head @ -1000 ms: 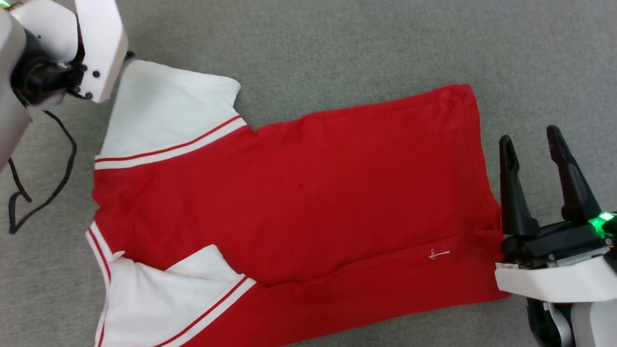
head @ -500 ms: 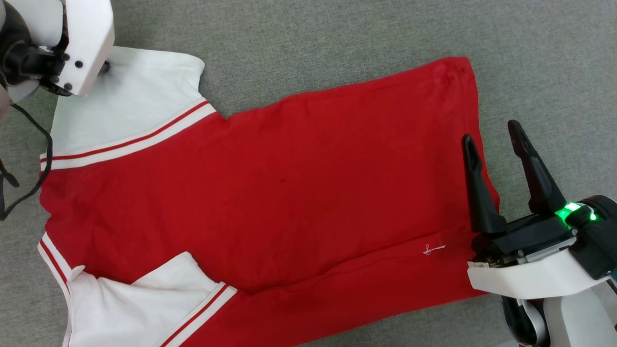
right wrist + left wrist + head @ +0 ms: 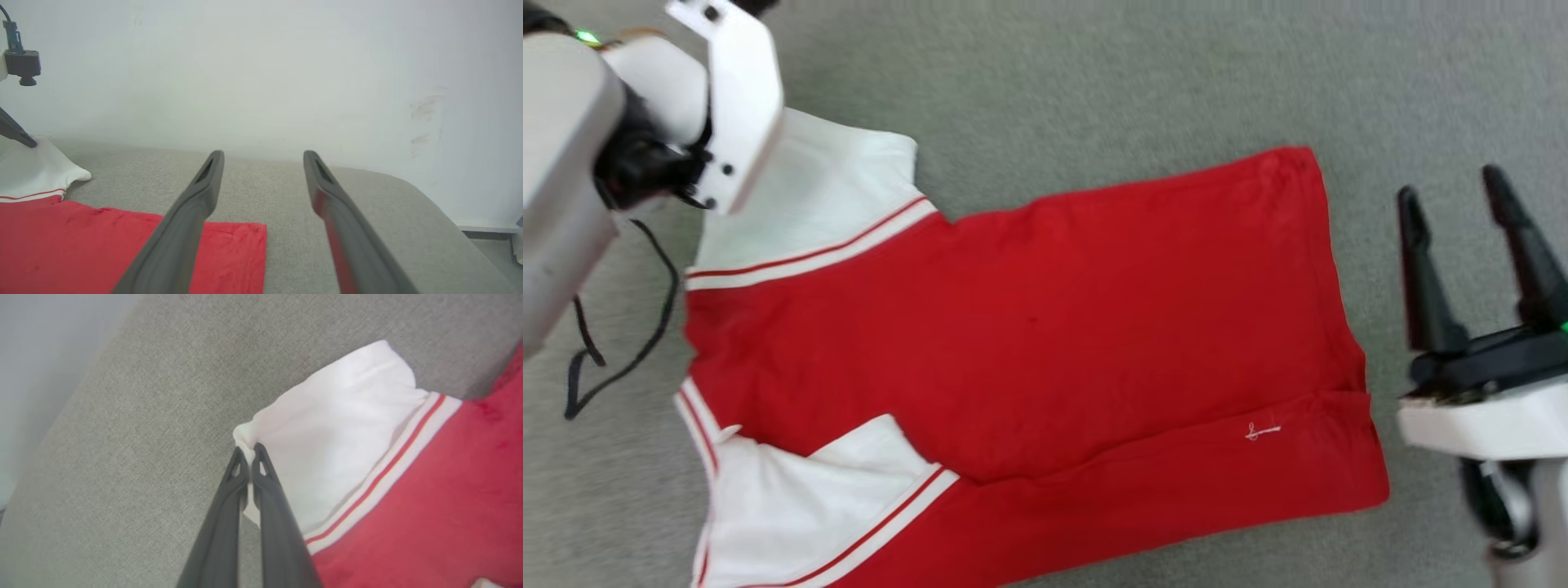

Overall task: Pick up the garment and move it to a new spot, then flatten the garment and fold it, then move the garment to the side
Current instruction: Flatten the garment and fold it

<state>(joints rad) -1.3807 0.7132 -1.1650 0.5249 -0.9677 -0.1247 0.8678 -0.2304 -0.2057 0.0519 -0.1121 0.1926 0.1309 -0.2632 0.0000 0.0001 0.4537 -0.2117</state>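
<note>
While the red shirt (image 3: 1029, 327) lies spread out on the gray cloth top (image 3: 1094, 73), the left gripper (image 3: 248, 451) pinches one corner of it. Its two dark fingers are pressed close together, and a bit of white cloth from the far sleeve (image 3: 841, 204) is squeezed between the tips. That corner is bunched up a little where the fingers bite it. The rest of the sleeve lies flat, with a red and white stripe where it joins the red part. In the head view the shirt lies sideways, with its sleeves toward the left side and its bottom edge toward the right side. The near sleeve (image 3: 809, 498) lies partly over the red cloth, close to the bottom of that view. A small white thread mark (image 3: 1263, 431) sits on the red cloth near the bottom edge. The right gripper (image 3: 1451, 184) is just beside that bottom edge, off the shirt and over the gray top. Its fingers are spread wide apart and hold nothing. A thin black cable (image 3: 645, 327) hangs below the left arm, beside the shirt. A pale wall (image 3: 261, 61) stands behind the gray top.
</note>
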